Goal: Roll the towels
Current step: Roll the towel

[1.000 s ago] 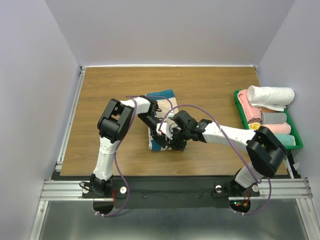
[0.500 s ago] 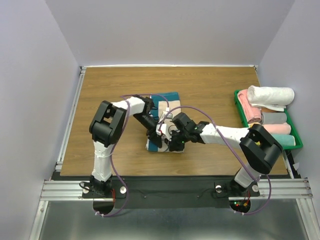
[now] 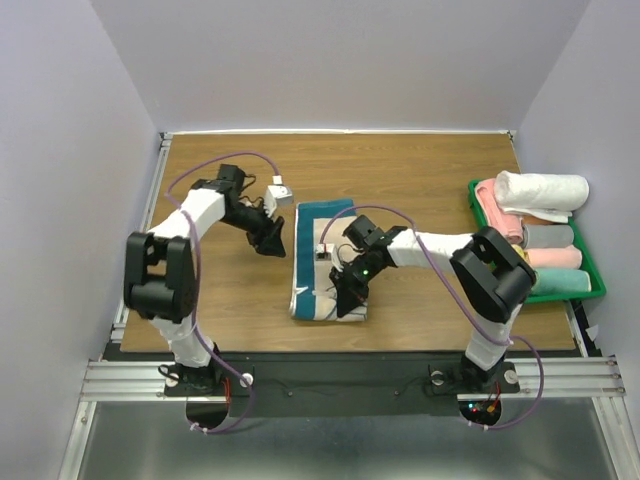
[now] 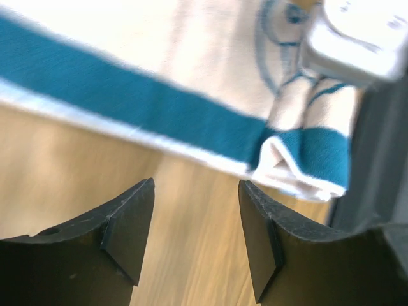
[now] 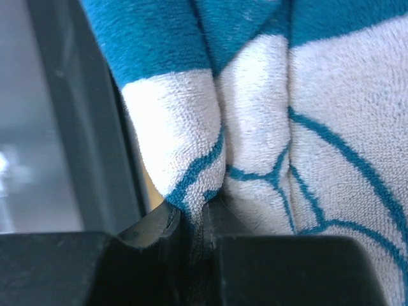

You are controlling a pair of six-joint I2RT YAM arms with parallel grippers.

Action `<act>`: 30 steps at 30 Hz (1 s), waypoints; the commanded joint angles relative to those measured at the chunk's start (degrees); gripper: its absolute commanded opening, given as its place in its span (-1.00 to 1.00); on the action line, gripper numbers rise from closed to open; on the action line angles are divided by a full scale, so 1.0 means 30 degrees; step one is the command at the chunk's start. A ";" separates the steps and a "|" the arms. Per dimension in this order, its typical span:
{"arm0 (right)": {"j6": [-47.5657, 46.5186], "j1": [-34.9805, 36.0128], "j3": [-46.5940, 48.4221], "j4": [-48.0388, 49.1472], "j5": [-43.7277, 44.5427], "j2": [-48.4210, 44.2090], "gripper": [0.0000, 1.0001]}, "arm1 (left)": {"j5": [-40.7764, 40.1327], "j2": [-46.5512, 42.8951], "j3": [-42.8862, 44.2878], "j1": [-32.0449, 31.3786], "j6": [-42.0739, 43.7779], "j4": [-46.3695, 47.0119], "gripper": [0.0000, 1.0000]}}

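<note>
- Right wrist view shows the right tool (image 5: pixel 194 220) clenched on a pinched fold of the towel (image 5: pixel 319 127), with cream terry and teal outline bunched between its pads. I judge this grip keeps the near end tucked so a roll can start there.
- Just off the towel's left edge, the left tool (image 4: pixel 194 223) is released. Its jaws are apart with nothing between them, and it hangs over bare wood without touching the cloth. It is still moving away, probably so the cloth is free to turn.
- Seen from above, the towel lies lengthwise, mostly cream side up with teal along its edges. Its far end is flat and its near end is gathered under the right tool.
- The left wrist picture is blurred, so the doubled corner at the towel's near end may be a first turn or only a fold; I cannot tell which.
- Well apart to the towel's right, a green bin (image 3: pixel 590 285) holds rolled towels (image 3: pixel 545 190) in white, pink and grey, probably finished ones.
- Under the towel is a wood-grain desk (image 3: pixel 420 170) with metal rails on its left, right and near sides and plain pale walls on three sides.
</note>
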 commanded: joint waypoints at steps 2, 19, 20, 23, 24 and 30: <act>0.1525 -0.0965 0.1547 -0.2480 -0.3121 0.3036 -0.99 | -0.2890 -0.6045 -0.2904 0.0307 -0.1556 0.3918 0.44; 0.2318 -0.2286 0.5211 -0.4943 -0.5293 0.8606 -0.99 | -1.6226 -1.4655 -1.2643 -1.5834 -0.0853 1.1772 0.87; 0.2260 -0.2315 0.5299 -0.5060 -0.5294 0.8722 -0.99 | -1.6431 -1.4243 -1.2642 -1.6099 -0.0853 1.2036 0.87; 0.2025 -0.2373 0.5621 -0.5500 -0.5235 0.9104 -0.99 | -1.7574 -1.2461 -1.2613 -1.6891 -0.0794 1.3470 0.87; 0.1967 -0.2403 0.5709 -0.5675 -0.5264 0.9192 -0.99 | -1.8533 -1.1987 -1.2584 -1.6980 -0.0881 1.3938 0.87; 0.2288 -0.3017 0.6003 -0.5911 -0.5879 0.9807 -0.98 | -1.9306 -1.0225 -1.2963 -1.7419 -0.0736 1.4880 0.51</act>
